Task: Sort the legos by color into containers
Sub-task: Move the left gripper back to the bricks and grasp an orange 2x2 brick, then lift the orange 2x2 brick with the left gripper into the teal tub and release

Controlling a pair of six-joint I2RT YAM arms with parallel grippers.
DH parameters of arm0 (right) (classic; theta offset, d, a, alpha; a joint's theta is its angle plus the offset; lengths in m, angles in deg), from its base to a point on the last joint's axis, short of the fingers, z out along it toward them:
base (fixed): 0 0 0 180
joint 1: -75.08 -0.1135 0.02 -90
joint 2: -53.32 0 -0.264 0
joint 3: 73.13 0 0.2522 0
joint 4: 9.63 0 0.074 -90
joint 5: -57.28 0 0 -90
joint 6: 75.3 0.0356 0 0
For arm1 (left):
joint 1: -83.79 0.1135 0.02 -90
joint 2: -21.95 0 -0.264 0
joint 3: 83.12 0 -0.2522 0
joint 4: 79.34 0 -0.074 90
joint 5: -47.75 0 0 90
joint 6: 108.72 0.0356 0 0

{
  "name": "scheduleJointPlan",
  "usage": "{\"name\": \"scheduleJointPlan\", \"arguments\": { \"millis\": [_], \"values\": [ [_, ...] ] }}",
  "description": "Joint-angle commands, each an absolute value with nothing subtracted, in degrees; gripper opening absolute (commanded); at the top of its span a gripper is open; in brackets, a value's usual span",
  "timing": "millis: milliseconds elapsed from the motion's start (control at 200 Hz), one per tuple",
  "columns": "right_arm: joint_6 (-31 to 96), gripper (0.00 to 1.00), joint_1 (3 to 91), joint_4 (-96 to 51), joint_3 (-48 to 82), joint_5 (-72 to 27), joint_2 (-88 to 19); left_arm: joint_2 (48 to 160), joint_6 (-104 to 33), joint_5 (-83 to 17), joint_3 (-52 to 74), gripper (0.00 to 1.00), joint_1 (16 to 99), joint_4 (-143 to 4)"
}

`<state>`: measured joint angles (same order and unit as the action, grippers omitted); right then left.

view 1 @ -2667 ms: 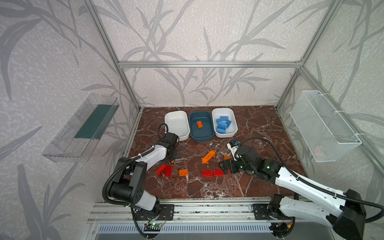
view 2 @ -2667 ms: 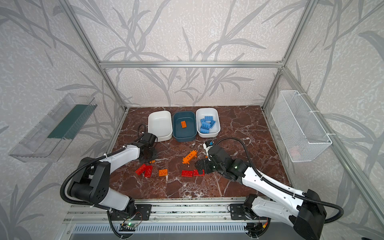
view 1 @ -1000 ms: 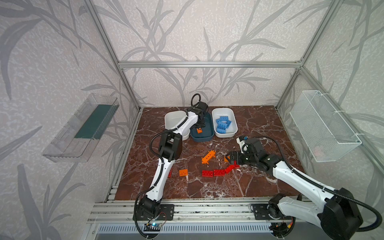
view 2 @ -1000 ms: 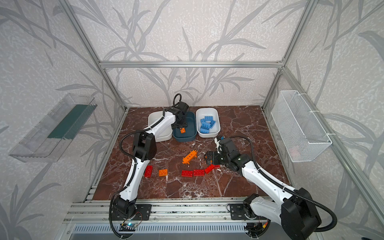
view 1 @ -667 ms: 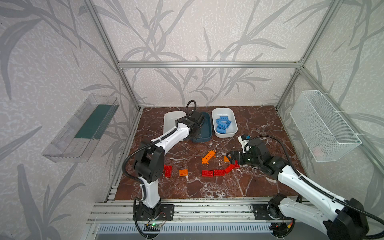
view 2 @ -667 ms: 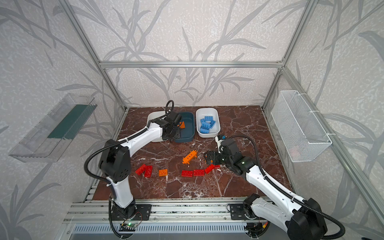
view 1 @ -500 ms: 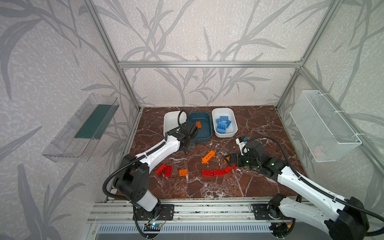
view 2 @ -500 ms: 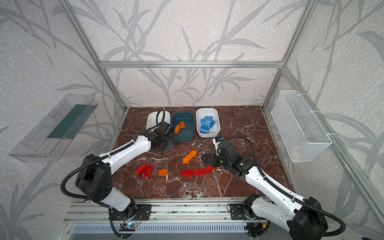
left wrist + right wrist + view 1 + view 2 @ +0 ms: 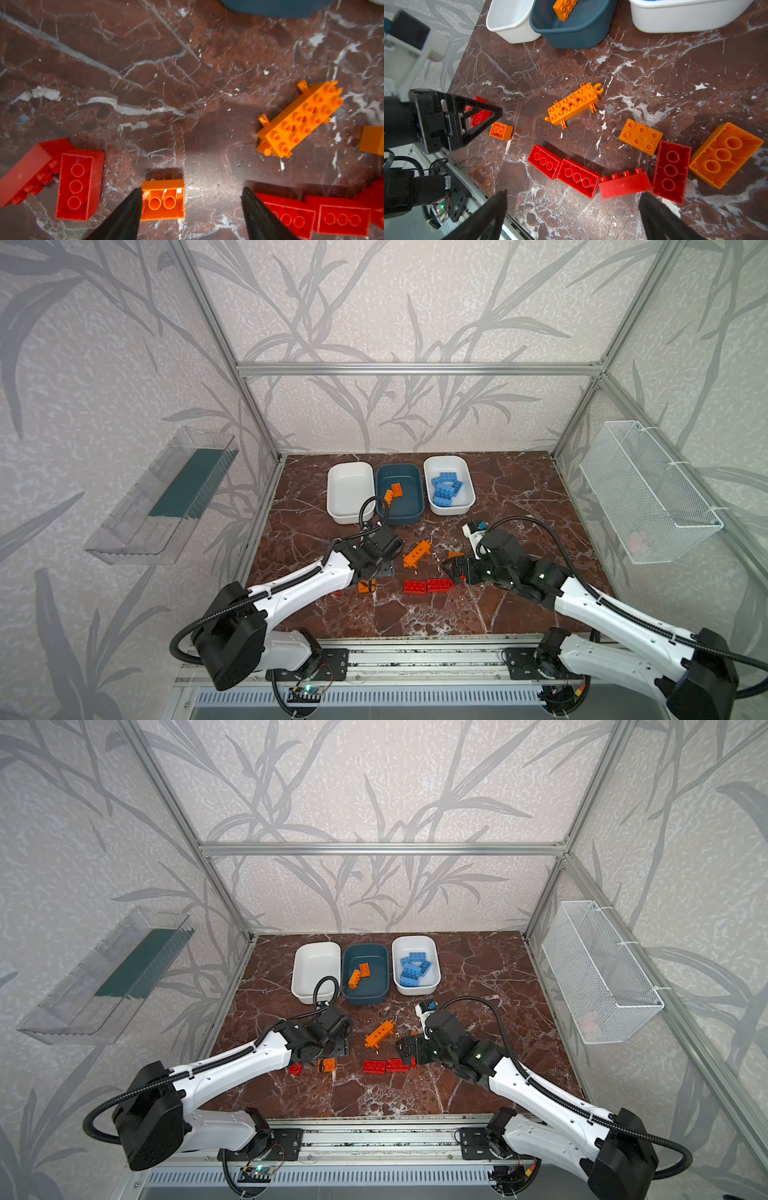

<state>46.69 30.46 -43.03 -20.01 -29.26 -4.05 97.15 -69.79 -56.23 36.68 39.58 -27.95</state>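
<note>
Watching the brick-sorting rig, here's how it sits. At the back of the marble top there's a teal tub with two orange bricks in it. A white tub just beside it, on the right arm's side, has the blue bricks. The other white tub is snug on the opposite side.

The left gripper is down low in front of the teal tub with its jaws partway open. One finger is right beside a small orange brick lying studs-down and the other is clear of it, so it's got hold of nothing.

The right gripper hangs over a curved row of red bricks, also in front of the teal tub but off toward the right arm's side. Its jaws are spread wide, gripping nothing.

A long orange piece with side pegs lies between the grippers, in front of the teal tub. Two loose orange bricks sit at the end of the red row.
</note>
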Motion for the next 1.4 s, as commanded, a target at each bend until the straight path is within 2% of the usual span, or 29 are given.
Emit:
{"name": "scheduleJointPlan", "arguments": {
  "millis": [0, 425, 475, 605, 700, 925, 1065, 1255, 1395],
  "values": [
    [48.1, 0.99, 29.8, -43.9, -20.7, -30.6, -2.3, 94.9, -74.8, -59.8, 40.0, 0.75, 38.6, -27.4],
    [47.9, 0.99, 29.6, -45.2, -20.8, -31.6, -1.5, 98.5, -77.1, -57.4, 44.2, 0.72, 38.3, -32.5],
    [48.0, 0.99, 29.6, -44.8, -21.2, -31.6, -1.5, 99.2, -77.1, -57.3, 44.3, 0.68, 38.2, -32.9],
    [48.1, 0.99, 29.6, -44.1, -22.0, -31.7, -1.4, 101.7, -77.3, -56.9, 44.8, 0.51, 38.2, -34.6],
    [47.8, 0.99, 29.6, -44.0, -22.0, -31.8, -1.7, 103.9, -77.6, -56.3, 44.7, 0.47, 38.2, -35.2],
    [47.0, 0.99, 29.6, -44.2, -21.9, -31.9, -1.9, 105.1, -78.6, -56.1, 45.1, 0.47, 38.2, -35.1],
    [46.9, 0.99, 29.6, -44.0, -21.9, -32.2, -2.1, 103.2, -79.2, -57.3, 45.6, 0.52, 38.2, -33.6],
    [46.7, 0.99, 29.6, -43.8, -21.9, -32.5, -2.0, 101.4, -79.6, -58.6, 45.4, 0.54, 38.2, -32.2],
    [46.6, 0.99, 29.6, -44.2, -21.8, -32.4, -2.0, 100.8, -79.6, -58.9, 45.1, 0.66, 38.3, -31.6]
  ]
}}
